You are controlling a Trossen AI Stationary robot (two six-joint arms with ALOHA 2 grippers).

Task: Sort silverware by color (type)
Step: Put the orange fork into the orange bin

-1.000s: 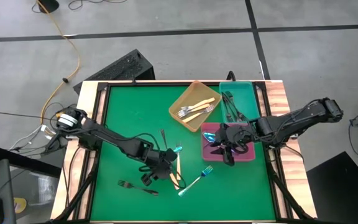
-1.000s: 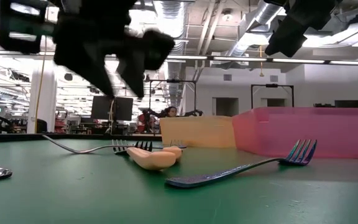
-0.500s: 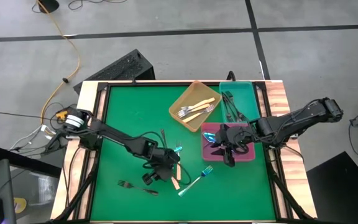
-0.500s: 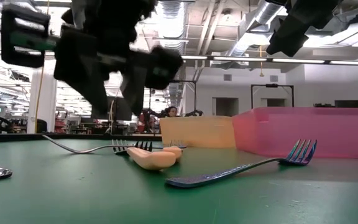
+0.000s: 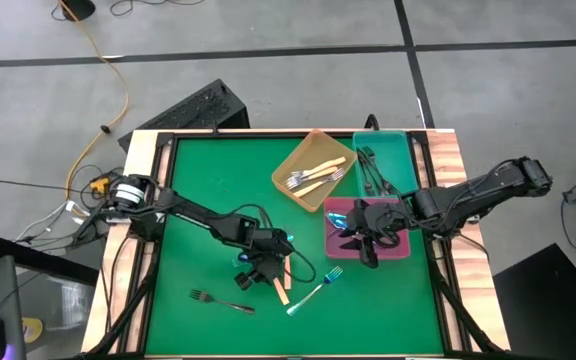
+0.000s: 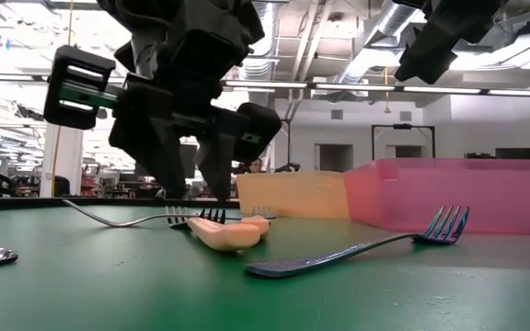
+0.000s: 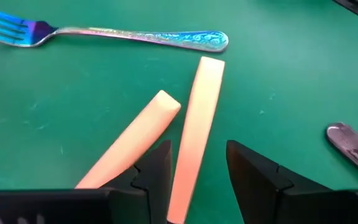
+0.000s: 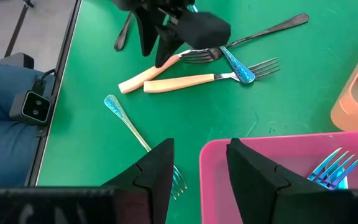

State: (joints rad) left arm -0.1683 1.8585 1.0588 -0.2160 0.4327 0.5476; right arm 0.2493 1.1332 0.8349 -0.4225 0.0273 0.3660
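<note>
Silverware lies partly loose on the green table (image 5: 208,200), partly sorted in trays. We note the left gripper (image 7: 194,171) low over two cream-handled forks (image 7: 194,134) near the table's middle, its fingers spread and straddling one handle; we cannot tell whether they touch it. The tines of both forks are hidden in the left wrist view. An iridescent blue fork (image 7: 117,34) lies just beyond the handles. One black fork (image 5: 218,299) lies apart toward the near edge. The right gripper (image 8: 197,165) hangs with fingers apart and empty over the near wall of the pink tray (image 8: 278,168), which holds blue forks. The orange tray (image 5: 303,155) holds cream forks; the teal tray (image 5: 398,150) holds dark ones, hard to make out.
</note>
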